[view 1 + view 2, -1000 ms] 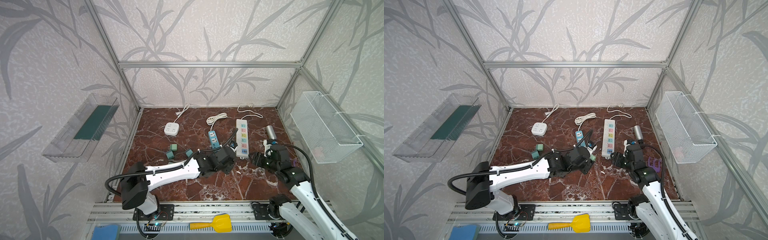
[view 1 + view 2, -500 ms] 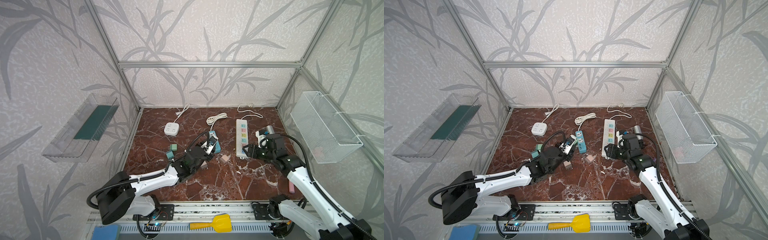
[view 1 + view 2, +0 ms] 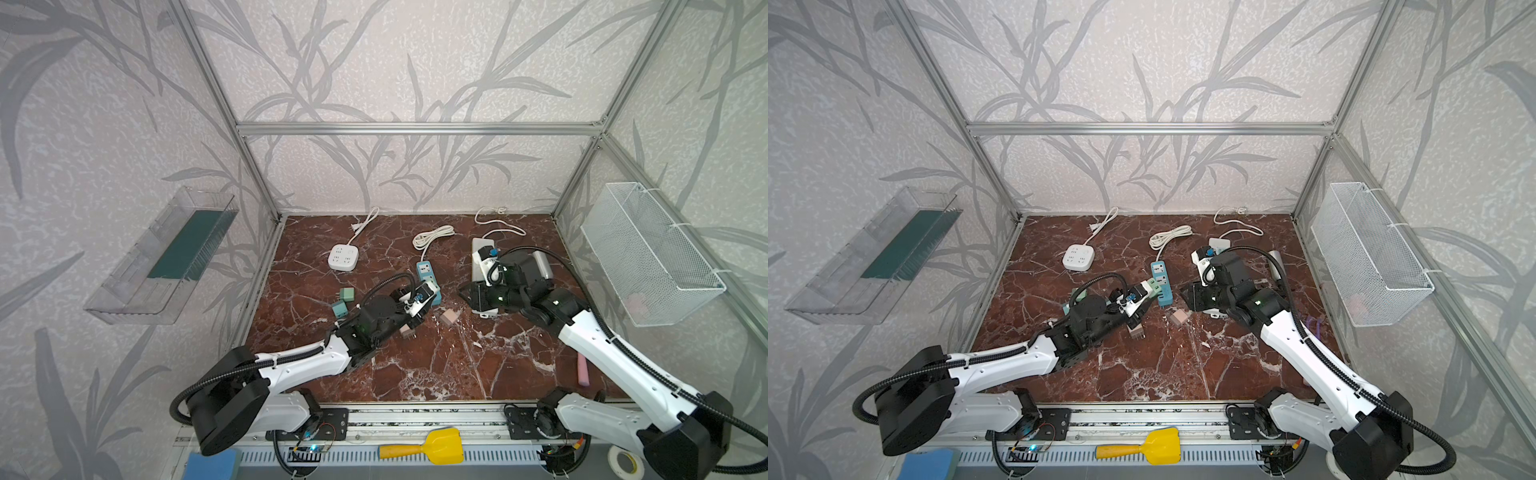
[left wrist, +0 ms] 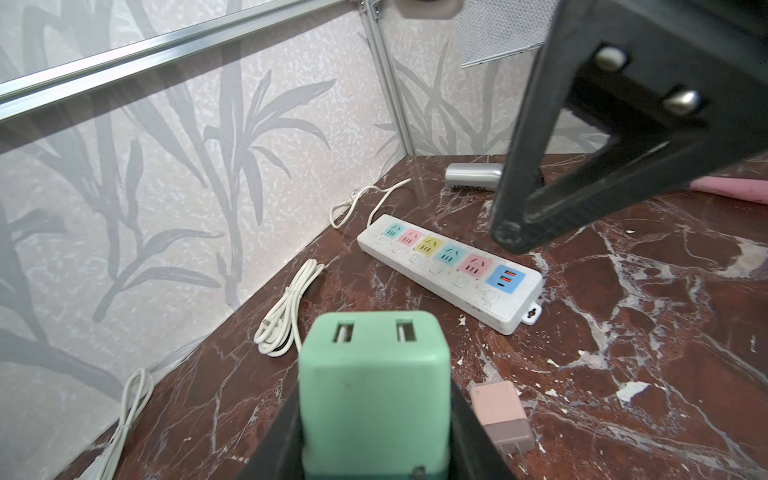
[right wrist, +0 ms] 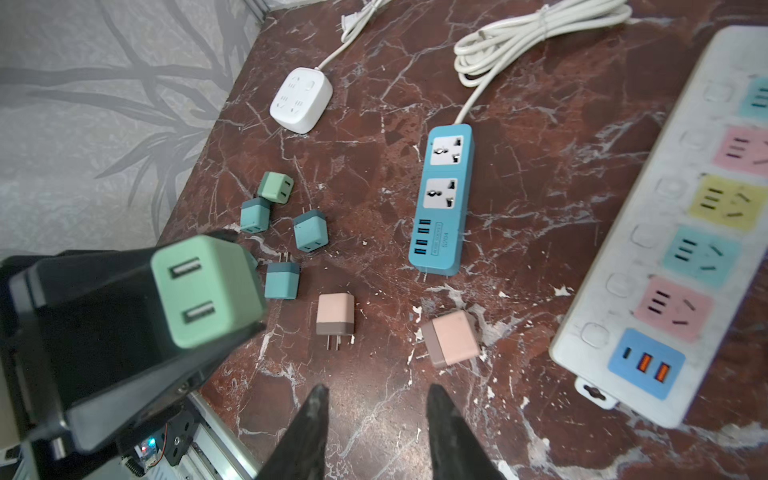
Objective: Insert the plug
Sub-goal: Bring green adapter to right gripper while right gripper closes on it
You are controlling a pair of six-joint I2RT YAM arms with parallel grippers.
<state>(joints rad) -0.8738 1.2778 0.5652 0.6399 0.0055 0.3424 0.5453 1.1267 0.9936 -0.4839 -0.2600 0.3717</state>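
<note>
Ref. frame: top views, 12 o'clock = back wall. L gripper (image 3: 1144, 293) is clamped on the mint-green plug (image 4: 374, 386), held clear of the marble table (image 3: 436, 374), approx. mid-table. R gripper (image 5: 376, 401) is empty, jaws apart w/ a clear gap, tips near the plug at its 3 o'clock. Key relation: plug long axis stands roughly upright. The USB face points up, while the prong end points down toward the table. Judgement: the next move is prob. a hand-over to R gripper. It is the nearer free one and needs only a short run toward 9 o'clock, jaws spanning the plug's side faces. Blue strip (image 5: 442, 199) lies on the table just beside the plug, on its 3 o'clock side; white strip (image 4: 449, 266) is further out at 2 o'clock. View diffs: L wrist view shows the white strip's full socket row, which the R arm mostly hides in both top views. R wrist view alone shows the R jaw gap; both wrist views show both USB ports. Plug-to-blue-strip contact: cannot tell from the top views.
</note>
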